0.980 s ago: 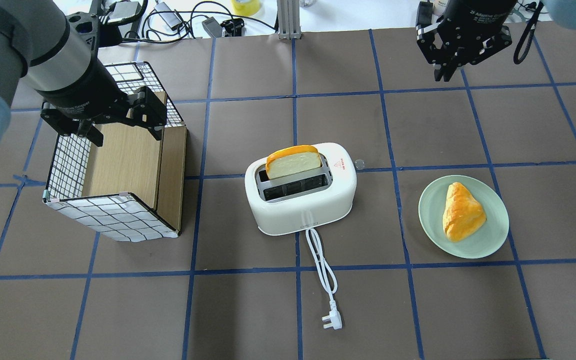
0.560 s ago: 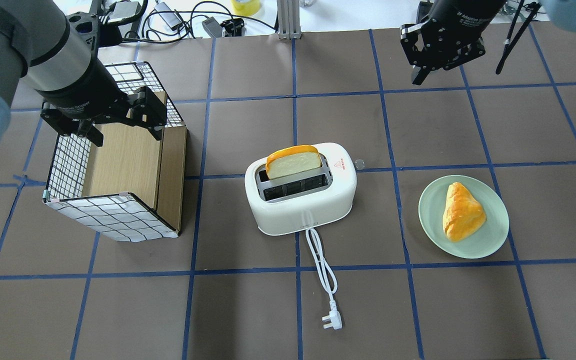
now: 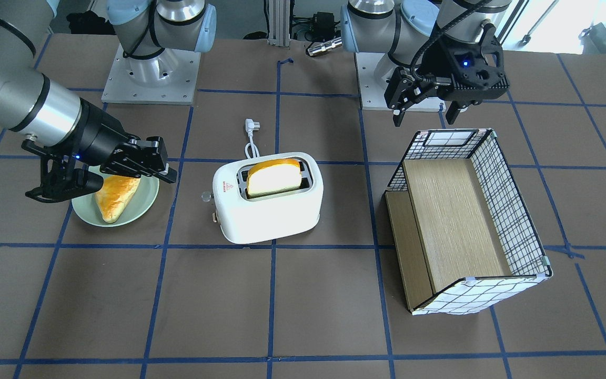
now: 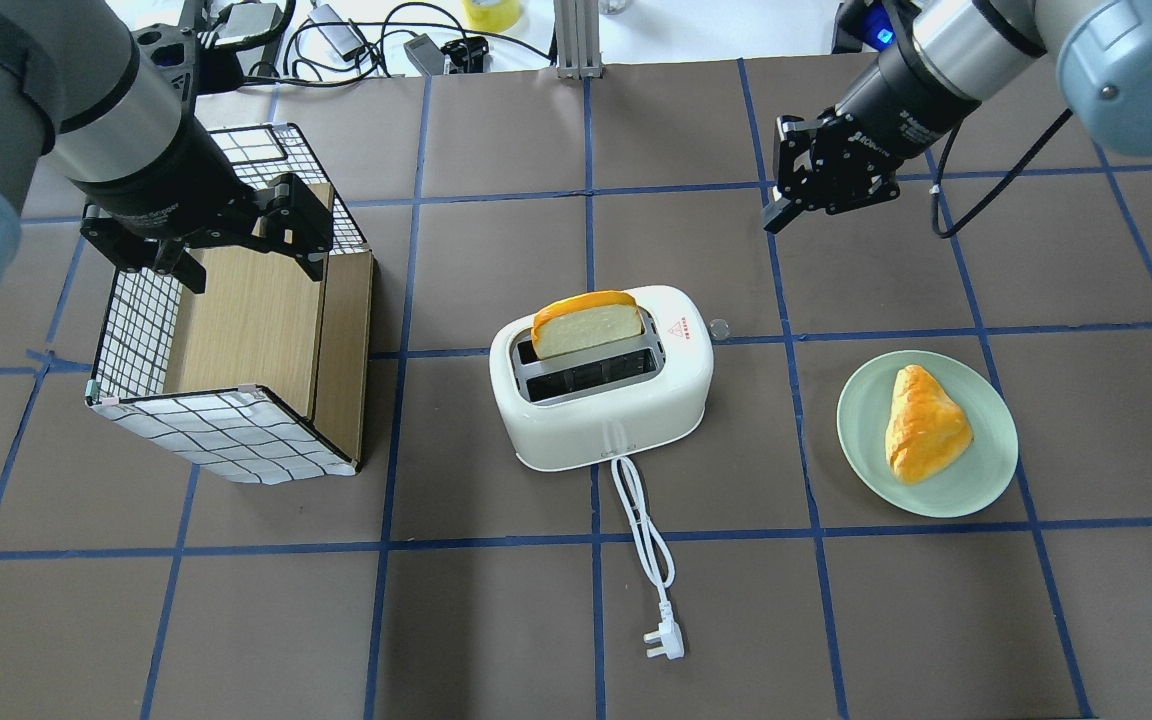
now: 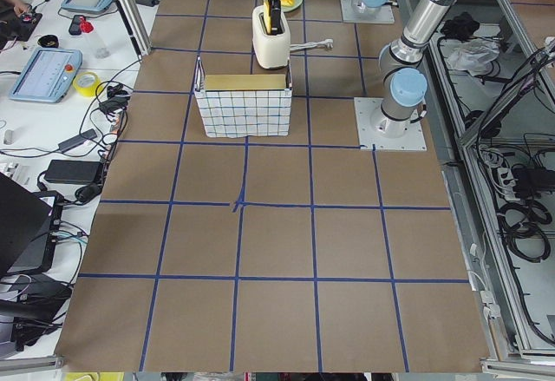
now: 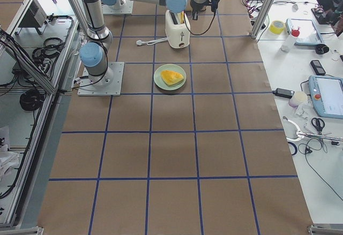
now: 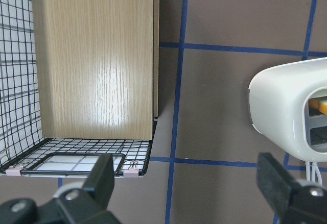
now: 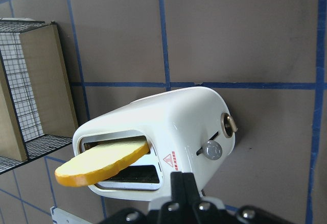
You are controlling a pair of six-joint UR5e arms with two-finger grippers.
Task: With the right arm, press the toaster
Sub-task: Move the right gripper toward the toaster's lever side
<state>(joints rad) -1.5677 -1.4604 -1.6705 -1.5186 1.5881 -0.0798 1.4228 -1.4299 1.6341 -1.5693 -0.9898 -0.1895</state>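
Note:
The white toaster [image 4: 601, 400] stands mid-table with a bread slice [image 4: 584, 322] upright in its far slot. Its small round lever knob [image 4: 718, 326] sticks out of the end that faces the plate. My right gripper [image 4: 774, 220] is shut and empty. It hangs beyond and to the right of the knob, tilted toward it, well apart from the toaster. In the right wrist view the shut fingertips [image 8: 181, 179] sit just below the knob [image 8: 212, 151] and the toaster [image 8: 179, 117]. My left gripper [image 4: 248, 262] is open and empty over the wire basket.
The wire-grid basket with wooden floor [image 4: 226, 430] lies on its side at the left. A green plate [image 4: 986, 480] with a pastry [image 4: 926, 422] sits right of the toaster. The toaster's white cord and plug [image 4: 664, 640] trail toward the near edge.
My right gripper has come from the far right corner leftward and nearer, and has tilted toward the toaster's knob end. The left arm and the toaster have not moved.

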